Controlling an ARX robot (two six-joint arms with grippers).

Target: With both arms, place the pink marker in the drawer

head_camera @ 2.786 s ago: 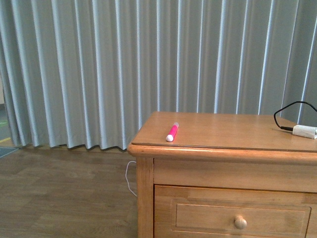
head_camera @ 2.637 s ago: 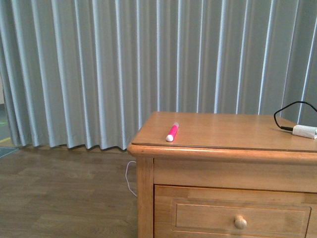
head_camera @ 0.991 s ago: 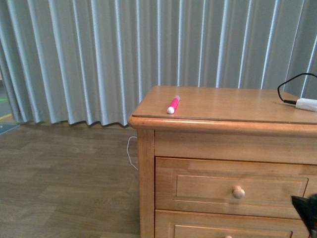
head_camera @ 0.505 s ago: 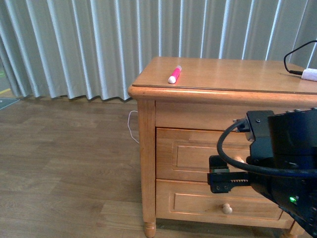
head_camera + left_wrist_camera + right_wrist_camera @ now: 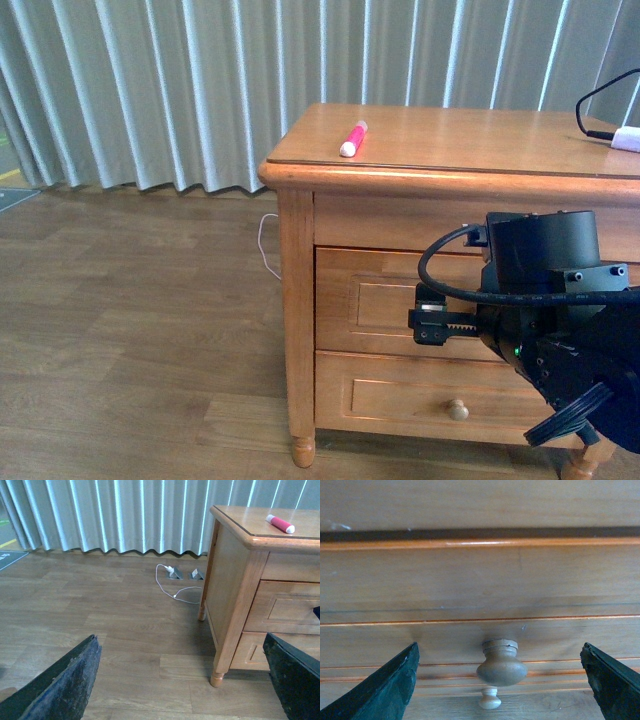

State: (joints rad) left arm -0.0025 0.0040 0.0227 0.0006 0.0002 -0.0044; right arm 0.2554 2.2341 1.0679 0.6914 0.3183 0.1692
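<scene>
Right claw (image 5: 499,647) gapes empty facing the drawer (image 5: 420,580) knob (image 5: 501,667); left claw (image 5: 180,637) gapes empty too.

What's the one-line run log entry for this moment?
right claw: open, facing knob | left claw: open, empty, over floor | drawer: shut | pink marker: lying on cabinet top
</scene>
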